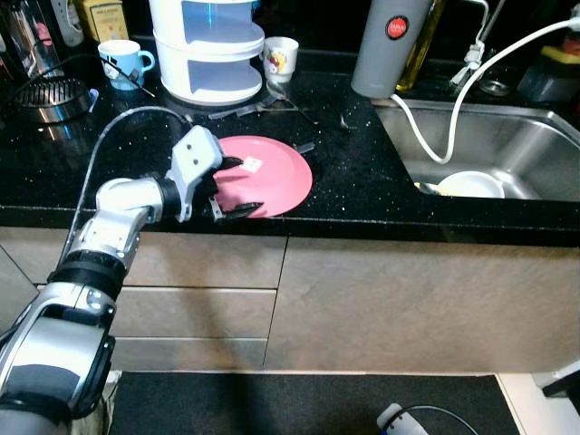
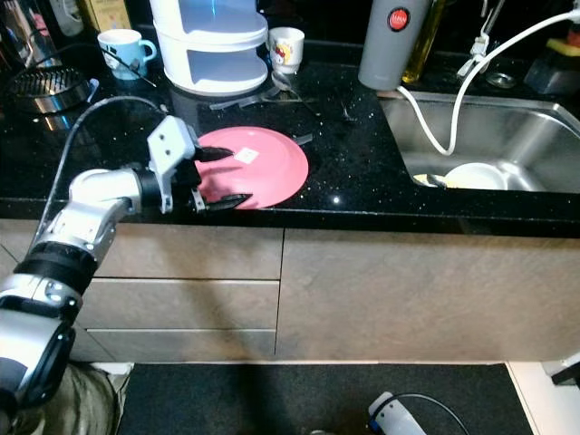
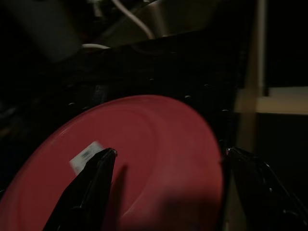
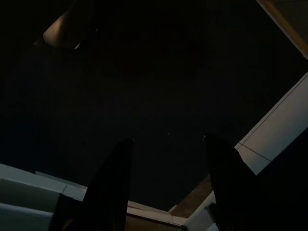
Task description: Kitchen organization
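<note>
Left gripper (image 1: 237, 189), jaws apart, straddles the 7 o'clock rim of the round pink plastic plate (image 1: 272, 177) lying flat at the black speckled tabletop's (image 1: 362, 181) front edge: pickup approach; next, close on rim.

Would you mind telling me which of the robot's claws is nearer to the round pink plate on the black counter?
Left. The left claw is open astride the round pink plate's near-left rim. The right claw hangs open in the dark, away from it.
</note>
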`<state>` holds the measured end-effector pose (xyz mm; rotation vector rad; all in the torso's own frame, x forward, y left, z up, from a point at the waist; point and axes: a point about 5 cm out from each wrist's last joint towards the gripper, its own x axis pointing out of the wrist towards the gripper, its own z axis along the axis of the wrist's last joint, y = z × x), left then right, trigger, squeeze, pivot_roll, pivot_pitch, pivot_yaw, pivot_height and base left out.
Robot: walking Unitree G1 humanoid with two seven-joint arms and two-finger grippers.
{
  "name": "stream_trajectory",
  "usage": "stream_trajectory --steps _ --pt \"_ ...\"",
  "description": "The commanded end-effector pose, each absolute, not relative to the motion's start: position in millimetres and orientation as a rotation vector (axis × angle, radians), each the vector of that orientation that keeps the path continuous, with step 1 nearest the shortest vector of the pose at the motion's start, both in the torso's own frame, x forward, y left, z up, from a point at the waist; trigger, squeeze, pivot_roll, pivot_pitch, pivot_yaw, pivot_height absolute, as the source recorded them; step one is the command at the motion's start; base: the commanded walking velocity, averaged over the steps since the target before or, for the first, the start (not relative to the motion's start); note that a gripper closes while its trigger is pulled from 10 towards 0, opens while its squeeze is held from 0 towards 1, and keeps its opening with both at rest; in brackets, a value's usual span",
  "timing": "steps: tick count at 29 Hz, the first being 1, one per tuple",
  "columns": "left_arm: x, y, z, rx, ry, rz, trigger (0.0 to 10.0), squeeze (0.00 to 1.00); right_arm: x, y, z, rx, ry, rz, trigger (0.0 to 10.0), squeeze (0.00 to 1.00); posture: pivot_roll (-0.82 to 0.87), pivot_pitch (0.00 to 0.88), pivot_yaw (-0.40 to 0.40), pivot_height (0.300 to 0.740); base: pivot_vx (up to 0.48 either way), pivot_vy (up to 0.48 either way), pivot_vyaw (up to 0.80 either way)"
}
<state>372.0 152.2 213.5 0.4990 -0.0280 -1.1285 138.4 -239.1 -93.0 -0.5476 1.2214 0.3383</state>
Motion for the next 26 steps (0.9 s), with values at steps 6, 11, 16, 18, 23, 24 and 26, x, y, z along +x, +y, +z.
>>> stream_trajectory --steps 6,11,16,18,23,24,26 --pt "367 151 206 0.492 0.141 -1.325 10.0 0.0 135 -240 -94 -0.526 1.235 0.31 10.0 0.0 -0.04 0.0 -0.008 0.74 0.0 0.0 0.0" --pt "356 154 201 0.48 0.241 -1.48 10.0 0.0 135 -240 -94 -0.525 1.232 0.305 10.0 0.0 -0.04 0.0 -0.008 0.74 0.0 0.0 0.0" --pt "348 157 195 0.498 0.296 -1.554 10.0 0.0 136 -240 -94 -0.528 1.231 0.305 10.0 0.0 -0.03 0.0 -0.012 0.74 0.0 0.0 0.0" --pt "348 158 197 0.514 0.279 -1.544 10.0 0.0 136 -240 -94 -0.529 1.231 0.306 10.0 0.0 -0.03 0.0 -0.013 0.74 0.0 0.0 0.0" --pt "379 148 248 0.514 -0.126 -1.145 10.0 0.0 136 -241 -94 -0.532 1.234 0.311 10.0 0.0 -0.03 0.0 -0.018 0.74 0.0 0.0 0.0" --pt "385 150 260 0.519 -0.2 -1.027 10.0 0.0 135 -241 -94 -0.533 1.234 0.312 10.0 0.0 -0.03 0.0 -0.021 0.74 0.0 0.0 0.0" --pt "392 155 269 0.533 -0.228 -0.894 10.0 0.0 135 -242 -94 -0.536 1.235 0.314 10.0 0.0 -0.03 0.0 -0.022 0.74 0.0 0.0 0.0"
